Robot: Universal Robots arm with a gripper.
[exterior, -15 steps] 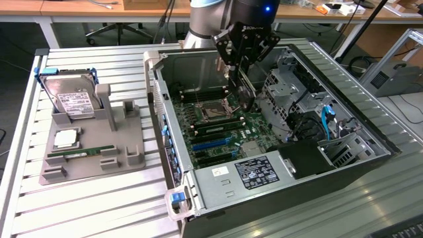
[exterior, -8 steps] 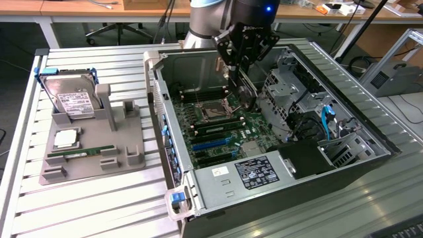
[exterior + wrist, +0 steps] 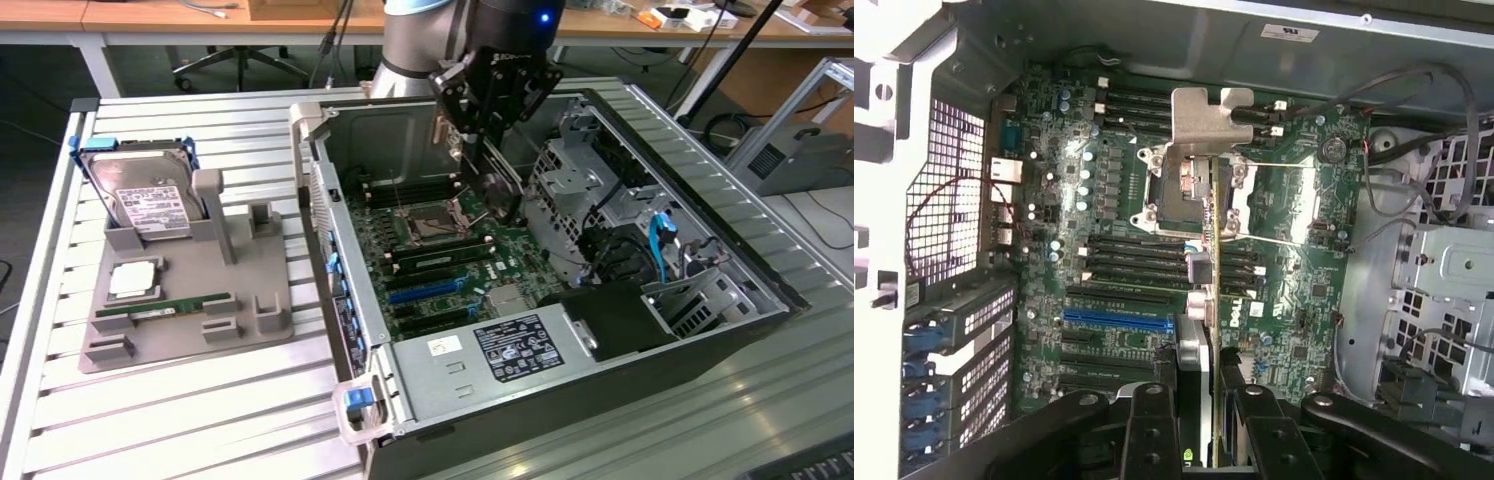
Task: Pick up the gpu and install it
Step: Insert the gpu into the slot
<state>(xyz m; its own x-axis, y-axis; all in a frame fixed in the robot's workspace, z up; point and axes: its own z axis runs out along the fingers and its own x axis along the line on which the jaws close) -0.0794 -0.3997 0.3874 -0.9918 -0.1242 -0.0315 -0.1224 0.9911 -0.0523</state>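
The gripper [image 3: 481, 135] is clamped on the gpu [image 3: 501, 195], holding it on edge inside the open computer case [image 3: 387, 130], just above the motherboard [image 3: 441, 275]. In the wrist view, 2 fingers [image 3: 1150, 430] press the card's sides. Its thin edge crosses the processor socket [image 3: 1174, 195] and passes the end of the blue slot [image 3: 1119, 323].

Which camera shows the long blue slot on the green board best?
The wrist view. It looks straight down on the blue slot, so its length lies plain to see. The exterior view shows the blue slot at a slant, from farther off.
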